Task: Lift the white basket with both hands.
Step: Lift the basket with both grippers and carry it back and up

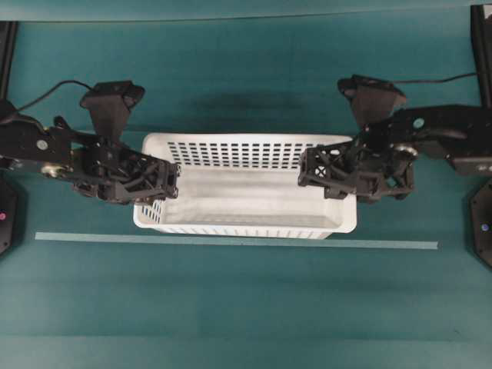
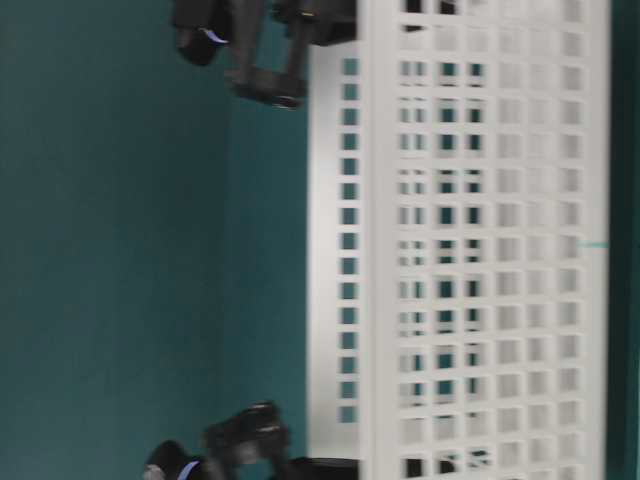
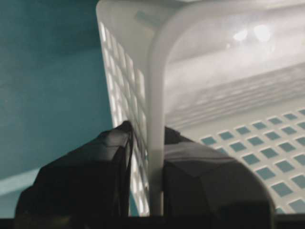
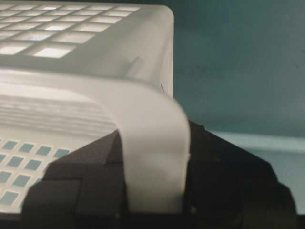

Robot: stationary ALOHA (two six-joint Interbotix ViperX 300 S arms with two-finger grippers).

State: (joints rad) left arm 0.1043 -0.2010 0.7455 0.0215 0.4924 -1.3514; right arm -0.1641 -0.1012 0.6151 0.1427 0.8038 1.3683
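- Bare green tabletop (image 1: 246,307) lies open all around the white basket (image 1: 246,154).
- A pale strip (image 1: 231,241) runs just in front of it.
- The basket's floor stands clear between both arms.

Light falls evenly from above in the overhead view — bright enough, with only a soft dark smudge of shadow on the green table (image 1: 246,307) beyond the far wall of the white basket (image 1: 246,150). The table-level view is blurred throughout, the slot edges smeared and the dark shapes at top and bottom indistinct. Both wrist views are dimmer and soft at close range — two small glare spots sit on the basket's inner wall in the left one.
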